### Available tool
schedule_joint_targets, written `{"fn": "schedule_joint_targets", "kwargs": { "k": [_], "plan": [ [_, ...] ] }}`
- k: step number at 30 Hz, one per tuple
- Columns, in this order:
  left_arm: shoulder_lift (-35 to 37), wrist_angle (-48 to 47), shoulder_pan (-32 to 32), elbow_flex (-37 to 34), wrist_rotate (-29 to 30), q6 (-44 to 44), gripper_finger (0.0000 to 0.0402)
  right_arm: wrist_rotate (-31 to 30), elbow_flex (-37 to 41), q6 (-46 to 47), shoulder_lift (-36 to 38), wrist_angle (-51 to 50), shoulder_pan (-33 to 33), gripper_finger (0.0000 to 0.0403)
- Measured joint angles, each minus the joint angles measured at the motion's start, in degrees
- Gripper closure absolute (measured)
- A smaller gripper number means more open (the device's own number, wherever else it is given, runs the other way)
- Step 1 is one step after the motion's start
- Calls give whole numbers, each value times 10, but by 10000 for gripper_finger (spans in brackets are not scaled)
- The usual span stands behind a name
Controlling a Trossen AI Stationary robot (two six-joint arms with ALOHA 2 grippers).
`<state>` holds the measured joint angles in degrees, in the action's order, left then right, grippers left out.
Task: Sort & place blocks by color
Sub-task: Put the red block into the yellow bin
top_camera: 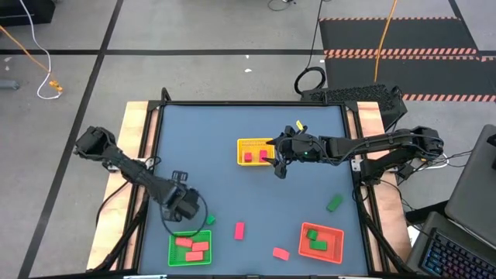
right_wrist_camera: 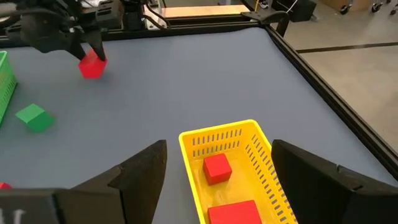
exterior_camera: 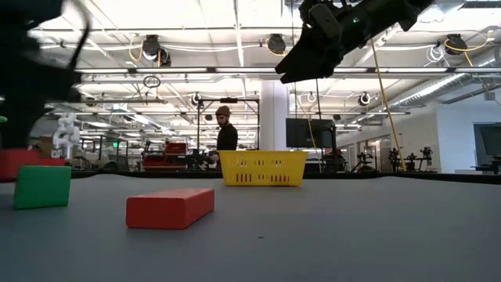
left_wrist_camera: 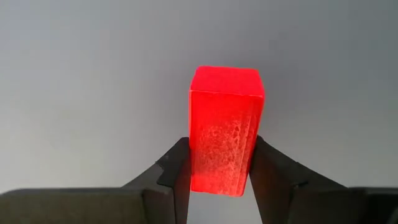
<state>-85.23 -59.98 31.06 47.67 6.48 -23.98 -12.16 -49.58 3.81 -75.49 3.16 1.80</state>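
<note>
A: What does the left gripper (left_wrist_camera: 221, 177) hold?

B: A red block (left_wrist_camera: 224, 127), standing on end between the two dark fingers (left_wrist_camera: 175, 171), which press its lower sides. Seen from the right wrist, that block (right_wrist_camera: 92, 65) hangs clear of the blue table (top_camera: 232, 139).

A: And what lies around that gripper (top_camera: 184, 205)?

B: Just below it sits the green basket (top_camera: 173, 246) with salmon blocks (top_camera: 192, 246) inside. A small green block (top_camera: 210, 220) lies beside it, with a pink block (top_camera: 239, 229) a little farther off.

A: The right gripper (right_wrist_camera: 217, 171)?

B: Its fingers stand wide apart, holding nothing, above the yellow basket (right_wrist_camera: 249, 134), which holds two red blocks (right_wrist_camera: 217, 168). Well apart from it, the red basket (top_camera: 335, 234) holds green blocks (top_camera: 315, 239), with another green block (top_camera: 334, 203) lying loose nearby.
</note>
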Motion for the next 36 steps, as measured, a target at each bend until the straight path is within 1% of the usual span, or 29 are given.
{"fn": "schedule_joint_targets", "kwargs": {
  "k": [4, 7, 9, 11, 16, 19, 21, 23, 26, 28, 36],
  "plan": [
    [0, 0, -44, 51, 56, 3, 275, 0, 0, 0, 14, 2, 0, 122],
    [0, 17, -85, 87, 110, 15, 275, 0, 0, 0, 30, 0, 0, 122],
    [0, 51, -116, 102, 142, 24, 275, 0, 0, 0, 41, 0, 0, 122],
    [0, 105, -147, 114, 154, 47, 275, 1, 0, 0, 51, -1, 0, 122],
    [0, 236, -221, 128, 156, 118, 275, 2, 0, 1, 71, -15, 0, 122],
    [0, 286, -266, 129, 155, 137, 275, 2, 0, 0, 80, -32, -1, 122],
    [-4, 306, -296, 129, 139, 145, 275, 2, 0, 0, 84, -33, -1, 122],
    [-19, 328, -321, 129, 111, 150, 275, 2, 0, 0, 88, -33, 0, 122],
    [-49, 349, -342, 133, 93, 147, 275, 2, 0, -4, 88, -27, 0, 122],
    [-73, 361, -347, 153, 90, 151, 275, 2, 0, -7, 88, -27, 0, 122],
    [-167, 340, -364, 280, 90, 206, 275, 2, 0, -17, 88, -22, 0, 122]
  ]
}}
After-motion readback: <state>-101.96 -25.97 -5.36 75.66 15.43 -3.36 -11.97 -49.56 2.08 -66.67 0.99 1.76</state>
